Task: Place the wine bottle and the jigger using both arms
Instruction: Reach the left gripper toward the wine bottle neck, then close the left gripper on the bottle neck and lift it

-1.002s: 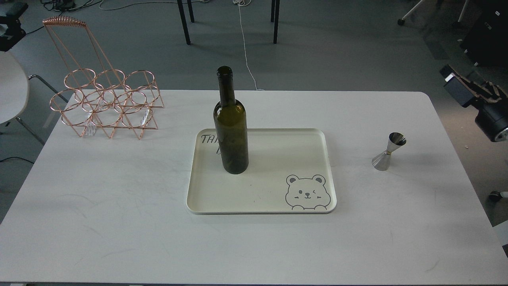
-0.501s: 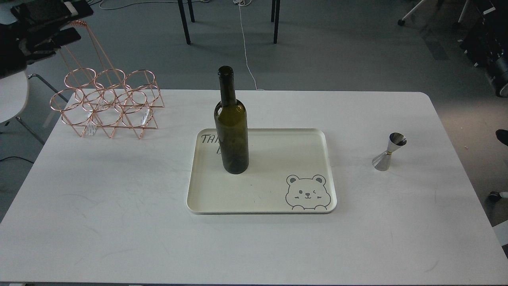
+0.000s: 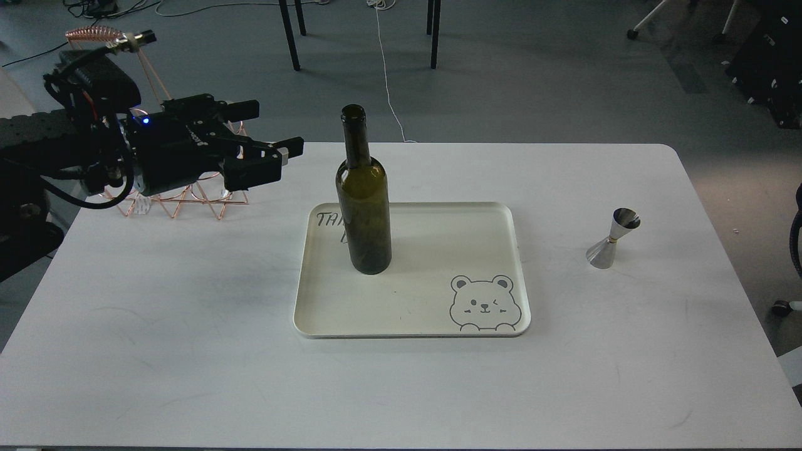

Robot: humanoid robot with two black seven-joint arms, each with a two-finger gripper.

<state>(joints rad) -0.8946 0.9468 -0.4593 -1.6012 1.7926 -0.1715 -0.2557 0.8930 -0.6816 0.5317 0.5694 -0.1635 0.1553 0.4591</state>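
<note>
The wine bottle [image 3: 364,207], dark olive green with a long neck, stands upright on the left part of the cream tray [image 3: 438,313]. The steel jigger [image 3: 613,239] stands upright on the white table, right of the tray. My left gripper [image 3: 276,128] is open and empty, its two fingers pointing right, a short way left of the bottle at shoulder height and apart from it. My right gripper is out of view; only a dark sliver of that arm [image 3: 797,238] shows at the right edge.
A copper wire bottle rack [image 3: 182,194] stands at the table's far left, partly hidden behind my left arm. The tray bears a bear drawing [image 3: 484,304] at its front right. Chair legs and cables lie on the floor beyond the table [image 3: 188,344].
My left arm has swung in from the top left corner to beside the bottle, in front of the rack. The right arm has drawn back out of view. Bottle and jigger have not moved.
</note>
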